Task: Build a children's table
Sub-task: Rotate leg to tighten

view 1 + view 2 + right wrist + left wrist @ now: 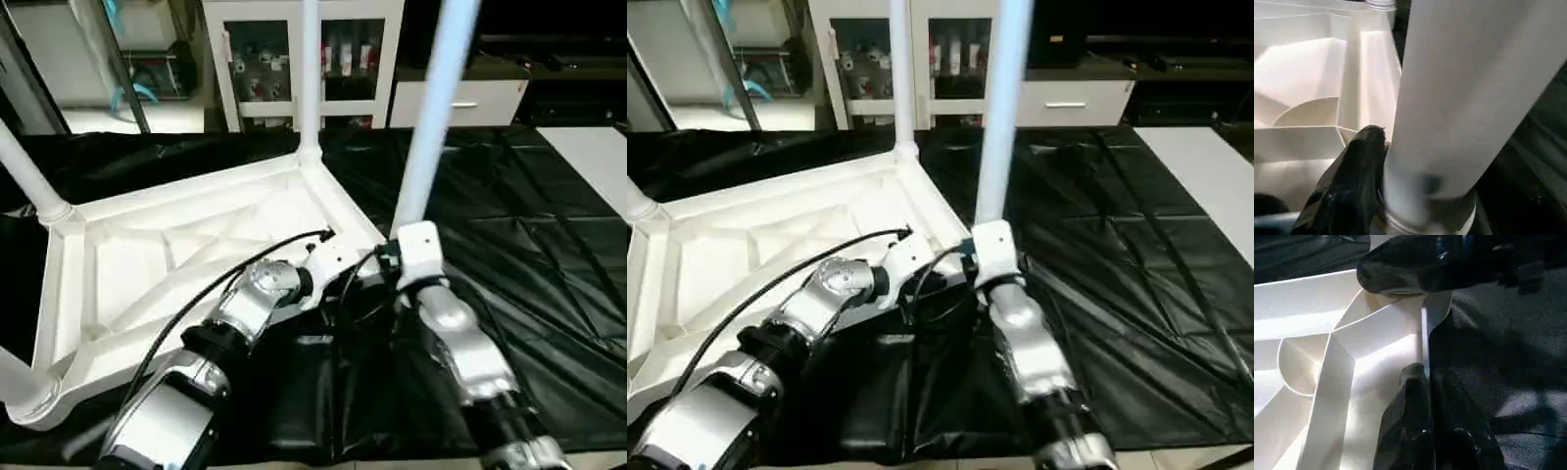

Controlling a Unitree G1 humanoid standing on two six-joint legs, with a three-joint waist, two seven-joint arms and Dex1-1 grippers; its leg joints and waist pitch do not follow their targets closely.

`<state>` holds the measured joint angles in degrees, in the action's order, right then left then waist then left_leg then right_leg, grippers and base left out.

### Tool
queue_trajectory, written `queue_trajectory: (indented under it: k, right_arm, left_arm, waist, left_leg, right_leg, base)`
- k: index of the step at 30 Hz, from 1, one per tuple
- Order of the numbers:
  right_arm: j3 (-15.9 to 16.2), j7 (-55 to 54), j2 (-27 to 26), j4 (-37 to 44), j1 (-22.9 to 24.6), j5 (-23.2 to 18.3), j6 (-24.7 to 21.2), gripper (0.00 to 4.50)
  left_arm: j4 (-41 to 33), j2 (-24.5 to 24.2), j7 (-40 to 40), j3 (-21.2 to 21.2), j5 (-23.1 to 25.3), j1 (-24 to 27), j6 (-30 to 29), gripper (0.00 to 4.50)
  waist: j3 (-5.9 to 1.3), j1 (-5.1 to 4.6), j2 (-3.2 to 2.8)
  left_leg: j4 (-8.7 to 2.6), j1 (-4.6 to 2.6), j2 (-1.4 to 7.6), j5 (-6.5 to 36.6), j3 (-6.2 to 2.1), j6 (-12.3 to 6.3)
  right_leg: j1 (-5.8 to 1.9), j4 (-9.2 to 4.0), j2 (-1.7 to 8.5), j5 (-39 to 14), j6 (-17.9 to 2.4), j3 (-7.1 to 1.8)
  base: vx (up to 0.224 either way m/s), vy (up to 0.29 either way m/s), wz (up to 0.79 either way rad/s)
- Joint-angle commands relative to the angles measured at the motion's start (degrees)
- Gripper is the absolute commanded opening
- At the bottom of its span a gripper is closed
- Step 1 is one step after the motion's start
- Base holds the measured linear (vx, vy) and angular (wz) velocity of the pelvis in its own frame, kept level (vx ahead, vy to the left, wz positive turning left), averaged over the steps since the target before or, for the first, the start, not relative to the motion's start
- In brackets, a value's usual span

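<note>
The white tabletop (196, 245) lies upside down on black cloth, its X ribs facing up. Three white legs stand in its corners: far (310, 78), left (27, 174) and near left (12, 380). A fourth leg (434, 108) stands upright at the near right corner. My right gripper (390, 257) is shut on that leg's base; one black finger (1356, 176) presses against the tube (1464, 98). My left gripper (1426, 374) is shut on the tabletop's rim (1425, 333) right beside that corner, with a finger on each side of the thin wall.
Black cloth (509, 245) covers the work surface, creased to the right. A white cabinet with glass doors (265, 59) and a low white drawer unit (460, 98) stand behind. A pale surface (598, 157) lies at the far right edge.
</note>
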<state>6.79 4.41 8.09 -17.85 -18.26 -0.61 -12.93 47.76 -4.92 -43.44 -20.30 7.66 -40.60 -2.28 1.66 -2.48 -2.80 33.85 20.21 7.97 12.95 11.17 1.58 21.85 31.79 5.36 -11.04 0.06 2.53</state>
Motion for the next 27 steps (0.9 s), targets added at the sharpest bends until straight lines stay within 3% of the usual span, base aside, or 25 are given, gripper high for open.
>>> queue_trajectory:
  k: [1,2,3,6,7,8,9,10,11,12,13,17,18,20,21,22,26,27]
  right_arm:
    - [-1.15,1.35,1.13,1.76,1.01,-0.58,-0.36,3.10]
    - [-1.15,1.35,1.13,1.76,1.01,-0.58,-0.36,3.28]
    - [-1.27,7.23,4.96,7.28,3.50,-2.98,-3.27,3.44]
    - [-0.85,12.44,8.33,10.85,5.30,-4.77,-5.30,3.52]
    - [-0.54,19.20,12.59,14.76,7.57,-7.37,-7.19,3.52]
    - [-0.26,25.23,16.96,18.30,9.80,-9.52,-8.23,3.52]
    - [-0.35,31.86,22.40,22.21,12.89,-11.74,-8.51,3.52]
    - [-0.35,31.86,22.40,22.21,12.89,-11.74,-8.51,3.52]
    - [-1.57,38.25,28.62,25.98,17.00,-14.00,-8.76,3.52]
    - [-1.57,38.25,28.62,25.98,17.00,-14.00,-8.76,3.52]
    - [-2.95,41.19,31.57,27.44,19.27,-15.15,-8.88,3.52]
    - [-4.80,43.07,33.58,27.79,21.12,-15.79,-8.69,3.52]
    - [-5.56,43.23,34.36,27.82,21.77,-15.62,-8.80,3.52]
    - [-6.45,43.02,35.32,28.32,22.49,-15.77,-9.63,3.52]
    - [-6.45,43.02,35.32,28.32,22.49,-15.77,-9.63,3.52]
    - [-6.76,42.89,35.69,28.57,22.66,-16.21,-10.14,3.52]
    - [-6.67,43.13,35.66,29.79,23.57,-16.79,-10.81,3.52]
    - [-6.61,43.24,35.62,29.90,23.70,-16.76,-10.83,3.52]
  left_arm:
    - [2.58,-1.05,0.34,-0.17,0.46,2.28,0.79,0.00]
    - [2.58,-1.05,0.34,-0.17,0.46,2.28,0.79,0.00]
    - [3.24,-1.40,-0.11,-0.25,0.81,2.01,1.63,0.00]
    - [3.50,-1.68,-0.40,-0.40,1.08,1.84,2.32,0.00]
    - [4.01,-1.87,-0.62,-0.52,1.40,1.60,3.32,0.00]
    - [4.34,-2.02,-1.20,-0.86,1.70,1.40,4.36,0.00]
    - [4.52,-2.04,-2.01,-1.23,1.86,1.32,5.73,0.00]
    - [4.52,-2.04,-2.01,-1.23,1.86,1.32,5.73,0.00]
    - [4.24,-1.82,-4.30,-1.94,1.61,1.59,8.63,0.00]
    - [4.24,-1.82,-4.30,-1.94,1.61,1.59,8.63,0.00]
    - [3.92,-1.45,-6.37,-2.36,1.09,1.89,10.73,0.00]
    - [3.50,-1.48,-9.72,-3.87,1.17,2.27,14.06,0.00]
    - [3.31,-1.47,-11.81,-4.51,0.86,2.45,16.10,0.00]
    - [3.30,-1.22,-14.54,-4.71,-0.03,2.63,18.51,0.00]
    - [3.30,-1.22,-14.54,-4.71,-0.03,2.63,18.51,0.00]
    - [3.46,-0.91,-15.80,-4.49,-0.58,2.61,19.32,0.00]
    - [2.79,-0.47,-20.73,-4.43,-2.28,3.20,22.84,0.00]
    - [2.66,-0.42,-21.01,-4.42,-2.40,3.30,23.00,0.00]
  waist:
    - [-1.85,0.33,1.30]
    - [-1.84,0.33,1.34]
    - [-1.78,0.36,1.29]
    - [-1.72,1.49,1.36]
    - [-1.69,1.38,0.81]
    - [-1.56,1.64,1.08]
    - [-1.69,1.83,0.59]
    - [-1.59,2.22,1.12]
    - [-1.76,2.26,0.77]
    - [-1.80,2.29,0.97]
    - [-1.81,2.15,0.64]
    - [-1.90,2.26,0.90]
    - [-1.83,2.35,0.59]
    - [-2.11,3.23,0.48]
    - [-2.18,3.30,0.47]
    - [-2.20,3.57,-0.08]
    - [-2.52,4.41,0.45]
    - [-2.47,4.72,0.25]
  left_leg:
    - [-5.39,-0.52,4.82,21.08,-2.42,-2.58]
    - [-5.41,-0.08,4.78,19.93,-2.47,-2.96]
    - [-5.44,0.03,4.80,19.66,-2.47,-3.12]
    - [-5.38,-0.14,5.19,18.70,-2.42,-4.29]
    - [-5.40,0.27,4.90,18.31,-2.51,-4.60]
    - [-5.46,0.48,5.32,18.65,-2.70,-5.07]
    - [-5.29,0.04,5.28,18.56,-2.57,-5.35]
    - [-5.03,-0.38,5.46,18.89,-2.35,-5.90]
    - [-4.92,-0.10,5.22,17.66,-2.27,-6.65]
    - [-4.88,0.32,5.39,16.93,-2.42,-6.95]
    - [-4.95,0.61,5.28,16.09,-2.43,-7.49]
    - [-4.47,0.56,5.13,14.32,-2.25,-7.80]
    - [-4.55,0.46,5.21,14.14,-2.30,-7.80]
    - [-4.36,-0.50,5.52,12.92,-1.92,-7.66]
    - [-4.37,-0.55,5.59,12.39,-1.82,-7.67]
    - [-4.41,-0.25,5.71,11.17,-1.85,-7.98]
    - [-3.92,0.04,5.68,7.18,-1.71,-10.07]
    - [-3.95,0.04,5.78,7.13,-1.74,-10.24]
  right_leg:
    - [-0.50,-4.58,3.76,-22.06,-9.78,-2.44]
    - [-0.83,-4.28,3.88,-20.99,-10.49,-2.48]
    - [-0.94,-4.25,3.87,-20.96,-10.64,-2.47]
    - [-1.28,-4.19,3.90,-20.54,-9.99,-2.63]
    - [-1.56,-4.12,3.91,-20.65,-10.09,-2.49]
    - [-2.02,-4.31,3.97,-21.23,-9.12,-2.42]
    - [-1.69,-4.40,3.98,-21.07,-9.02,-2.58]
    - [-1.45,-4.55,4.05,-21.09,-9.34,-2.84]
    - [-1.71,-4.42,4.05,-20.33,-10.12,-2.83]
    - [-2.07,-4.20,4.14,-19.77,-10.29,-2.79]
    - [-1.94,-4.33,4.25,-20.58,-10.32,-2.56]
    - [-1.55,-4.52,4.10,-23.09,-10.35,-2.26]
    - [-1.45,-4.59,4.10,-23.32,-10.32,-2.28]
    - [-0.99,-4.43,3.81,-19.07,-11.51,-2.42]
    - [-1.01,-4.06,3.66,-16.80,-12.23,-2.44]
    - [-1.36,-3.54,3.74,-13.30,-13.34,-2.41]
    - [-1.88,-2.69,4.04,-6.78,-14.63,-2.26]
    - [-1.90,-2.56,4.20,-6.98,-14.62,-2.23]
  base:
    - [0.000,0.000,0.00]
    - [0.000,0.000,0.00]
    - [0.000,0.000,0.00]
    - [0.000,0.000,0.00]
    - [0.000,0.000,0.00]
    - [0.000,0.000,0.00]
    - [0.000,0.000,0.00]
    - [0.000,0.000,0.00]
    - [0.000,0.000,0.00]
    - [0.000,0.000,0.00]
    - [0.000,0.000,0.00]
    - [0.000,0.000,0.00]
    - [0.000,0.000,0.00]
    - [0.000,0.000,0.00]
    - [0.000,0.000,0.00]
    - [0.000,0.000,0.00]
    - [0.000,0.000,0.00]
    - [0.000,0.000,0.00]
